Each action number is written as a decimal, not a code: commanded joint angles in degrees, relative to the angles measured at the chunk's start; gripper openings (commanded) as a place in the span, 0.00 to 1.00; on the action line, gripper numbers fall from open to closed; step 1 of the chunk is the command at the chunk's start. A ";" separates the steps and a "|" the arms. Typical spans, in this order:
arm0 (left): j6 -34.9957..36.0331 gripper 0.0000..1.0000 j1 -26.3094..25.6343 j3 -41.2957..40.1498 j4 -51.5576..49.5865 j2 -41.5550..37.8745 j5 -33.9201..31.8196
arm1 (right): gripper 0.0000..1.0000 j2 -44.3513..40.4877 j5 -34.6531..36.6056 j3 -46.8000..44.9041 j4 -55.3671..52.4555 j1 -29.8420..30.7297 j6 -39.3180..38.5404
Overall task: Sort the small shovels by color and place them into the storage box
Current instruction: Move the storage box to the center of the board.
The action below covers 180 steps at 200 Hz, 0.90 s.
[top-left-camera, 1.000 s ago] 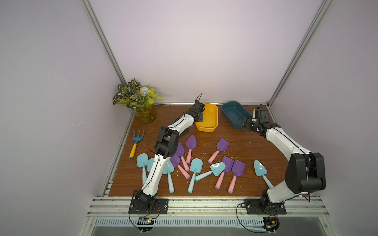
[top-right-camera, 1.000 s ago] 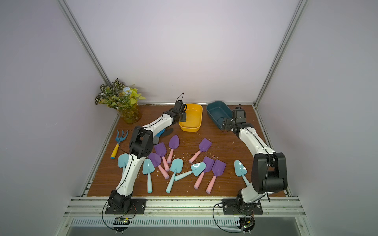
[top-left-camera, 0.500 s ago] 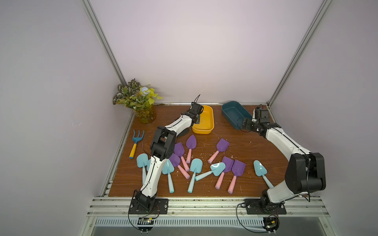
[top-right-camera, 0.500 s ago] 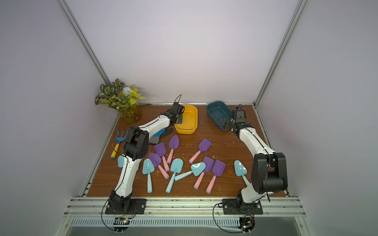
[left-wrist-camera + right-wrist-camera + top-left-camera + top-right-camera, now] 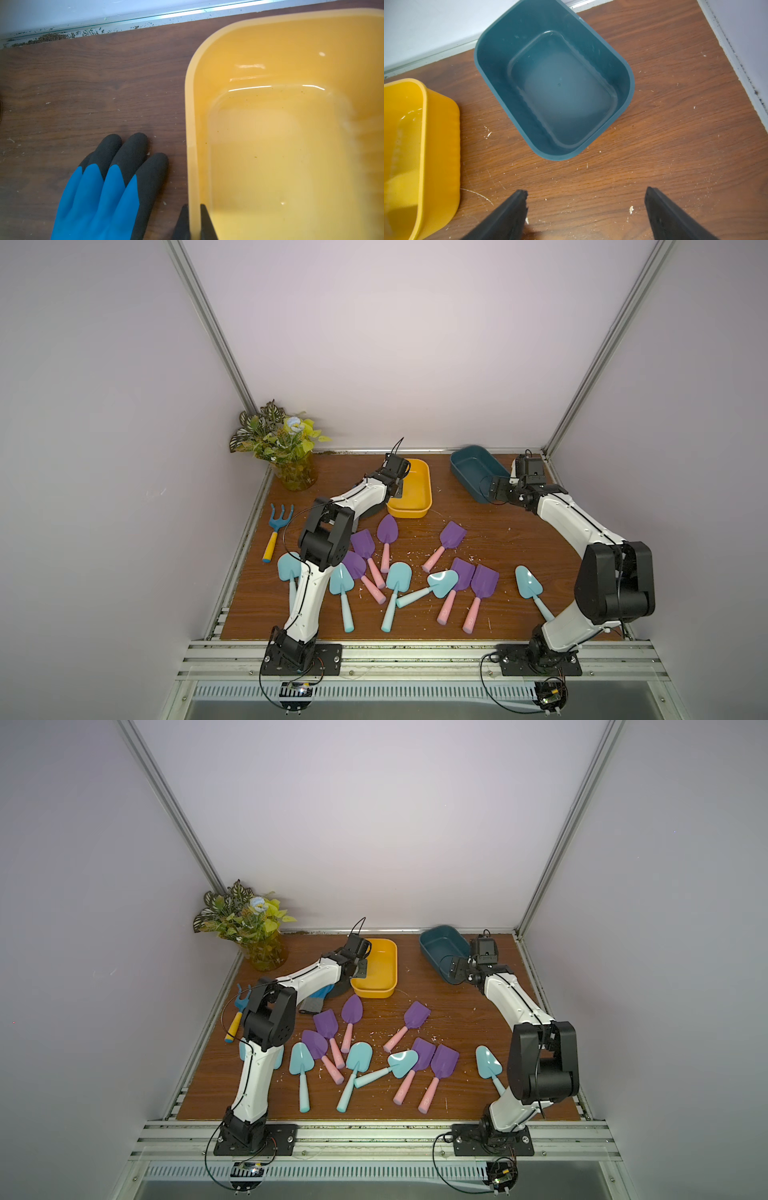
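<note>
At the far left corner stands a plant in a glass jar (image 5: pixel 291 472). Near it on the wooden table (image 5: pixel 498 539) lies a blue rake with a yellow handle (image 5: pixel 275 531).

The left wrist view shows a blue and black glove (image 5: pixel 108 187) lying flat just beside the yellow storage box (image 5: pixel 190 124). In a top view only a small blue and grey part of it shows under the left arm. Only the wrist view makes clear that the left gripper (image 5: pixel 195 207) is closed on the side wall of this box, one finger on each side.

In both top views the shovels lie on the table in front of the boxes. The aqua-blue shovels (image 5: pixel 398 576) and the purple shovels (image 5: pixel 387 529) with pink handles partly cross one another. One aqua-blue shovel lies apart beside the right arm.

In the right wrist view the right gripper (image 5: pixel 585 199) has its jaws wide apart and holds nothing. It hangs over the table near the dark teal storage box (image 5: pixel 488 62).
</note>
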 commanded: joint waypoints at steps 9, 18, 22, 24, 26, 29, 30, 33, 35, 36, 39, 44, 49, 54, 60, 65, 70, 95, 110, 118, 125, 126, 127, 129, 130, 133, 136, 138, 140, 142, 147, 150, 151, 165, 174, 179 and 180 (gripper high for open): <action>1.02 0.00 -0.22 -4.44 -4.79 -1.82 0.28 | 0.95 -0.06 -1.09 2.35 -0.65 -0.25 1.35; 0.92 0.00 -0.21 -5.59 -4.56 -2.54 0.31 | 0.95 0.08 -1.00 2.44 -0.74 -0.27 1.44; 0.93 0.00 -0.22 -5.99 -4.45 -2.84 0.40 | 0.95 0.14 -1.01 2.45 -0.79 -0.26 1.48; 0.94 0.00 -0.16 -6.24 -4.36 -3.00 0.33 | 0.95 0.16 -0.94 2.51 -0.82 -0.27 1.50; 0.91 0.00 -0.19 -6.44 -4.30 -3.13 0.31 | 0.95 0.23 -0.92 2.53 -0.82 -0.27 1.52; 0.91 0.00 -0.18 -6.77 -4.21 -3.32 0.31 | 0.95 0.28 -0.92 2.53 -0.82 -0.27 1.58; 0.91 0.00 -0.16 -6.87 -4.18 -3.38 0.31 | 0.95 0.24 -0.92 2.53 -0.82 -0.27 1.57; 0.96 0.00 -0.18 -7.22 -4.07 -3.62 0.31 | 0.95 0.25 -0.90 2.53 -0.82 -0.25 1.65; 1.01 0.00 -0.21 -7.34 -4.03 -3.72 0.31 | 0.95 0.28 -0.91 2.60 -0.82 -0.26 1.72; 1.05 0.00 -0.22 -7.42 -4.01 -3.80 0.31 | 0.95 0.32 -0.87 2.65 -0.78 -0.27 1.77; 1.00 0.00 -0.22 -7.61 -3.91 -3.98 0.31 | 0.95 0.38 -0.91 2.67 -0.82 -0.27 1.79; 1.00 0.00 -0.22 -7.92 -3.69 -4.19 0.40 | 0.95 0.47 -0.92 2.70 -0.93 -0.22 1.94; 1.06 0.00 -0.19 -8.15 -3.71 -4.43 0.45 | 0.95 0.54 -0.88 2.71 -0.91 -0.22 2.08; 1.11 0.00 -0.20 -8.29 -3.63 -4.61 0.57 | 0.95 0.64 -0.92 2.82 -0.91 -0.26 2.25; 1.13 0.00 -0.18 -8.37 -3.62 -4.79 0.57 | 0.95 0.89 -0.99 3.00 -0.91 -0.23 2.46; 1.11 0.00 -0.17 -8.38 -3.63 -4.92 0.63 | 0.95 1.01 -1.01 3.12 -0.98 -0.26 2.54; 1.16 0.00 -0.21 -8.38 -3.63 -5.09 0.69 | 0.95 1.20 -0.97 3.37 -1.00 -0.22 2.63; 1.31 0.07 -0.16 -8.38 -3.32 -6.25 1.19 | 0.95 2.36 -0.43 5.00 -1.46 -0.22 3.10; 1.43 0.29 -0.18 -8.21 -3.30 -7.13 1.64 | 0.95 3.65 0.67 6.83 -1.99 -0.27 3.33; 1.66 0.45 -0.17 -7.96 -3.19 -7.76 2.06 | 0.95 4.52 1.37 8.17 -2.35 -0.27 3.54; 1.81 0.52 -0.16 -7.79 -2.98 -8.59 2.47 | 0.95 5.37 2.23 9.68 -2.72 -0.33 3.83; 1.80 0.53 -0.15 -7.73 -2.95 -8.69 2.53 | 0.95 5.46 2.32 9.89 -2.78 -0.34 3.88; 1.84 0.53 -0.19 -7.70 -2.94 -8.88 2.61 | 0.95 5.64 2.50 10.08 -2.86 -0.35 3.91; 1.89 0.55 -0.19 -7.64 -2.78 -9.08 2.79 | 0.95 5.89 2.79 10.57 -2.98 -0.40 4.04; 1.92 0.55 -0.21 -7.65 -2.72 -9.20 2.82 | 0.95 6.07 2.87 10.77 -3.05 -0.42 4.12; 2.00 0.57 -0.16 -7.59 -2.55 -9.64 3.15 | 0.95 6.51 3.37 11.45 -3.24 -0.40 4.22; 2.04 0.58 -0.19 -7.51 -2.35 -10.08 3.46 | 0.95 6.94 3.82 12.08 -3.43 -0.44 4.39; 2.05 0.58 -0.22 -7.50 -2.19 -10.41 3.65 | 0.95 7.33 4.16 12.52 -3.54 -0.51 4.49; 2.05 0.59 -0.18 -7.43 -2.06 -10.70 3.76 | 0.95 7.58 4.46 13.05 -3.66 -0.57 4.60; 2.05 0.60 -0.21 -7.44 -1.83 -10.99 3.98 | 0.95 7.91 4.73 13.58 -3.77 -0.59 4.72; 1.90 0.62 -0.18 -7.41 -1.57 -11.93 4.29 | 0.95 8.64 5.68 14.70 -4.03 -0.62 4.96; 1.81 0.63 -0.21 -7.43 -1.32 -12.38 4.53 | 0.95 9.13 6.16 15.27 -4.14 -0.67 5.11; 1.76 0.63 -0.22 -7.42 -1.25 -12.56 4.62 | 0.95 9.28 6.40 15.49 -4.15 -0.69 5.14; 1.07 0.66 -0.18 -7.50 -0.59 -14.88 5.23 | 0.96 11.55 9.34 18.42 -4.16 -0.98 5.51; 0.66 0.67 -0.20 -7.62 -0.47 -16.29 5.30 | 0.96 13.21 11.18 20.30 -4.25 -1.29 5.71; 0.56 0.68 -0.20 -7.73 -0.45 -17.15 5.33 | 0.96 14.25 12.03 21.40 -4.25 -1.53 5.78; 0.60 0.68 -0.21 -7.84 -0.46 -17.33 5.32 | 0.96 14.39 12.19 21.59 -4.25 -1.56 5.82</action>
